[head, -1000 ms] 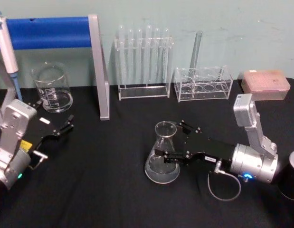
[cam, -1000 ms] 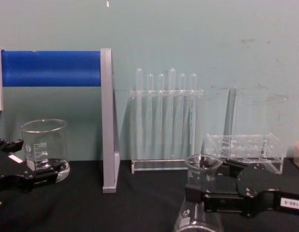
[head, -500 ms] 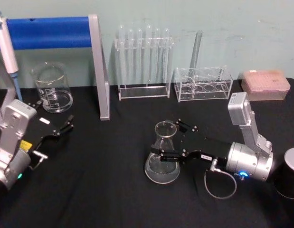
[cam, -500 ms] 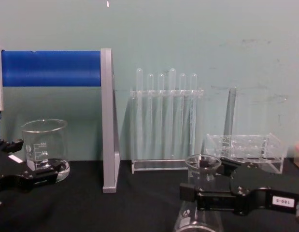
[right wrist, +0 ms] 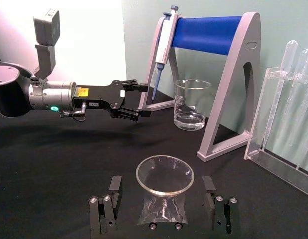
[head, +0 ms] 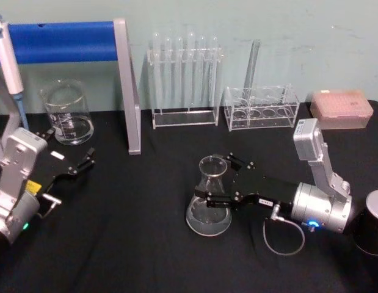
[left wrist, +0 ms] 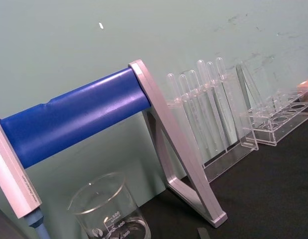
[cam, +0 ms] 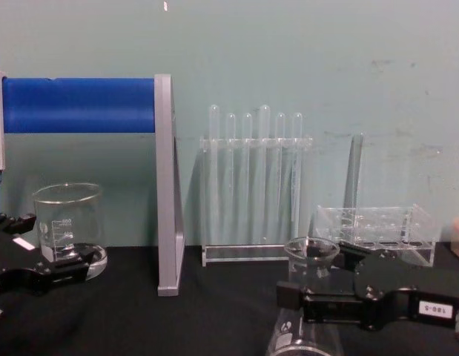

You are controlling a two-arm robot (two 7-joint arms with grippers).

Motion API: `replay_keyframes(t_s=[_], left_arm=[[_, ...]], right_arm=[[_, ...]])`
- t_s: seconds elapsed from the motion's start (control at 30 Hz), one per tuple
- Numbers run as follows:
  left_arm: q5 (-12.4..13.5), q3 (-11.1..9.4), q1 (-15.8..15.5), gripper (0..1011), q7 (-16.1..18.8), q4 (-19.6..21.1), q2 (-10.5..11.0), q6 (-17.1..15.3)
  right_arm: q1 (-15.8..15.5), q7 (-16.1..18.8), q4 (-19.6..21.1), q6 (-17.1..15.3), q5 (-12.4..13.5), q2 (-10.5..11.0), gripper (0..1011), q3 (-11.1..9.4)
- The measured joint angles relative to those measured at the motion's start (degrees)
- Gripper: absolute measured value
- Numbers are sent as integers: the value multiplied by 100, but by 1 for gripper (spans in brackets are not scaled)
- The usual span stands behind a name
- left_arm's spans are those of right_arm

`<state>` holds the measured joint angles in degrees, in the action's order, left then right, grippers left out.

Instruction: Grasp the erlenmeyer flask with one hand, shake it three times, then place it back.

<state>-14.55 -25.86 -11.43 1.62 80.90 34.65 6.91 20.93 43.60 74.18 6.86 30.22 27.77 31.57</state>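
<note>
The erlenmeyer flask (head: 208, 207) stands upright on the black table, a little right of centre. My right gripper (head: 214, 178) reaches in from the right at neck height and is open, with one finger on each side of the flask. In the right wrist view, the right gripper (right wrist: 161, 181) shows a gap between each finger and the flask (right wrist: 163, 204). In the chest view the flask (cam: 309, 256) sits at the bottom right with the right gripper (cam: 311, 276) around it. My left gripper (head: 82, 165) rests open at the far left, near the beaker.
A glass beaker (head: 68, 113) stands at the back left under the blue pipette stand (head: 60, 41), which holds a pipette (head: 8, 61). Along the back are a test tube rack (head: 184, 82), a lower rack (head: 262, 108) and a pink box (head: 340, 108). A dark cylinder (head: 372, 229) sits at the right edge.
My right arm shifted slightly left toward the flask a second ago and has stayed nearly still since. The flask and my left arm have not moved.
</note>
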Motion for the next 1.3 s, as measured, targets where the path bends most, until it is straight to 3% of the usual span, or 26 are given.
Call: replay_keyframes(t_s=[0.67,0.93,1.3], left_arm=[[0,0,0,1001,0,0,0,0],[0,0,0,1001,0,0,0,0],[0,0,0,1001,0,0,0,0]], right_arm=[[-3,0,7,1,6,1,999,0],[-3,0,6,1,9,1,818,0],[-3,0,7,1,10,1,488,0]])
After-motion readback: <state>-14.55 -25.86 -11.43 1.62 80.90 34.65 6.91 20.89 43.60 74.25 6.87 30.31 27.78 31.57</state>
